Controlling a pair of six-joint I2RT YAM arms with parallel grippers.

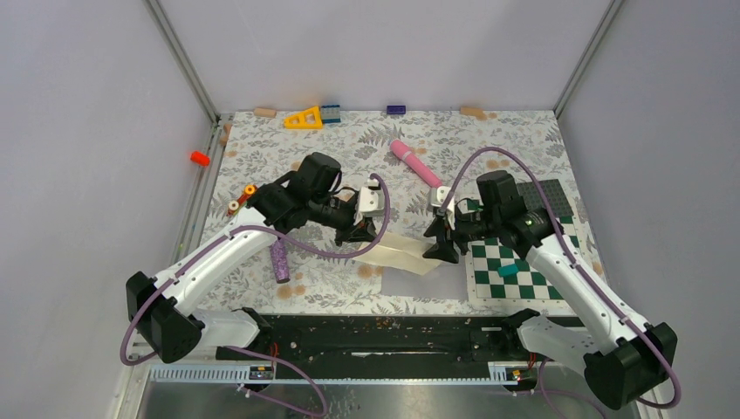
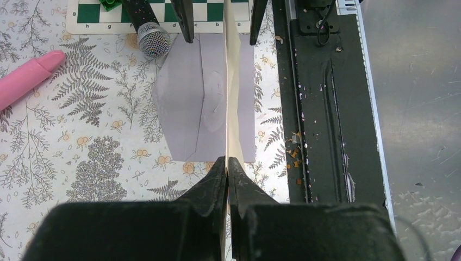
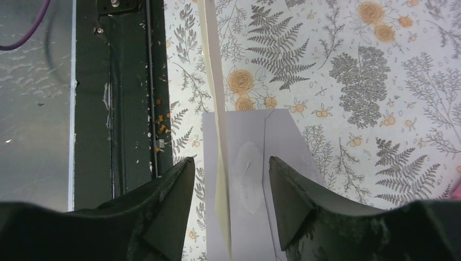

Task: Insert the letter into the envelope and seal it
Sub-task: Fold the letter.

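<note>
L gripper point(image 2: 227, 164) was clamped on the cream letter point(image 2: 232, 98), held edge-up just over the grey envelope point(image 2: 185, 103), which lay flat on the floral table, flap apparently open. R gripper point(image 3: 231, 166) had jaws apart, straddling the letter's other end w/o gripping. Nothing was inserted yet; sealing also left.

Near centre of the table point(image 1: 489, 144): envelope point(image 1: 419, 282), flat, just left of the checkerboard mat point(image 1: 489, 284). Above the envelope and slightly far of it: letter point(image 1: 397, 251), on edge, pinched at its left end by the left gripper point(image 1: 361, 234), with its right end between the parted jaws of the right gripper point(image 1: 439, 250). On the mat: small block point(image 1: 508, 271). Far of the letter, between the arms: cylinder point(image 1: 415, 162). Left of the letter, beneath the left arm: tube point(image 1: 279, 259). At the far edge, left of centre: triangle block point(image 1: 304, 118).
</note>
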